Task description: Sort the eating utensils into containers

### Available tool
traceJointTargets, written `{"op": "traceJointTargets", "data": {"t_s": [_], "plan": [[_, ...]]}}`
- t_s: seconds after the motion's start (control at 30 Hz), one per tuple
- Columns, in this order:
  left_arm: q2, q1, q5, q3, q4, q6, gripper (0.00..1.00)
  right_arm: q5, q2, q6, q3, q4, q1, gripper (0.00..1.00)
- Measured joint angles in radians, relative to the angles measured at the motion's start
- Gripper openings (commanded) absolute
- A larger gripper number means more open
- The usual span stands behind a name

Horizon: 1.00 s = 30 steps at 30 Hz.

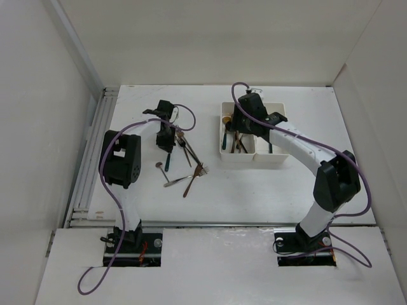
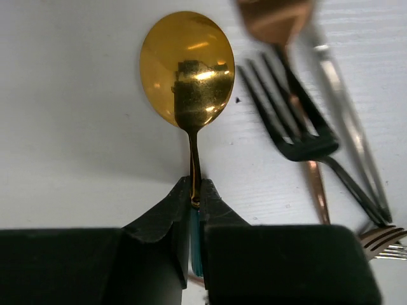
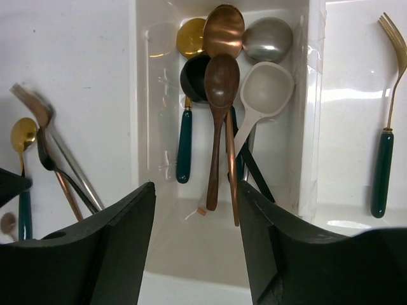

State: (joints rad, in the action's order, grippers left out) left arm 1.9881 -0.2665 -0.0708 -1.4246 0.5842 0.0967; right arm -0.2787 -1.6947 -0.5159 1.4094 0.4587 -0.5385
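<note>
My left gripper (image 2: 196,194) is shut on the thin neck of a gold spoon (image 2: 186,67) with a teal handle, which lies on the table. In the top view this gripper (image 1: 166,141) is at the left end of a loose pile of eating utensils (image 1: 189,166). Beside the spoon lie a black fork (image 2: 299,127) and a copper spoon (image 2: 273,19). The containers (image 1: 245,159) stand at the back right. My right gripper (image 3: 197,197) hangs open over the left bin (image 3: 143,114), which holds several spoons. The right bin holds one gold fork (image 3: 383,165) with a teal handle.
A small copper spoon (image 1: 159,166) lies apart, left of the pile. White walls enclose the table on three sides, and a metal rail (image 1: 95,159) runs along the left edge. The right arm's cable (image 1: 238,92) loops above the bins.
</note>
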Motion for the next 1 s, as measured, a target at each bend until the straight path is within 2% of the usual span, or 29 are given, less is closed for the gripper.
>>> {"op": "traceJointTargets", "data": {"t_s": [0.43, 0.57, 0.6, 0.7, 0.83, 1.0], "plan": [[0.04, 0.041, -0.03, -0.082, 0.012, 0.0, 0.0, -0.017, 0.033, 0.027, -0.002, 0.008, -0.004, 0.61], [0.034, 0.071, -0.076, -0.177, 0.042, 0.005, 0.0, 0.013, 0.077, 0.09, -0.002, -0.003, -0.048, 0.93], [0.025, 0.076, -0.089, -0.206, 0.043, 0.008, 0.0, 0.032, 0.088, 0.108, -0.002, -0.013, -0.066, 1.0], [-0.044, 0.09, -0.134, -0.277, 0.04, 0.015, 0.0, 0.123, 0.108, 0.15, -0.002, -0.069, -0.123, 1.0], [-0.189, 0.09, -0.209, -0.329, 0.0, 0.041, 0.0, 0.32, 0.089, 0.15, 0.012, -0.19, -0.165, 1.0], [-0.327, 0.07, -0.272, -0.341, -0.047, 0.08, 0.0, 0.502, -0.052, 0.074, 0.145, -0.336, -0.172, 1.0]]}}
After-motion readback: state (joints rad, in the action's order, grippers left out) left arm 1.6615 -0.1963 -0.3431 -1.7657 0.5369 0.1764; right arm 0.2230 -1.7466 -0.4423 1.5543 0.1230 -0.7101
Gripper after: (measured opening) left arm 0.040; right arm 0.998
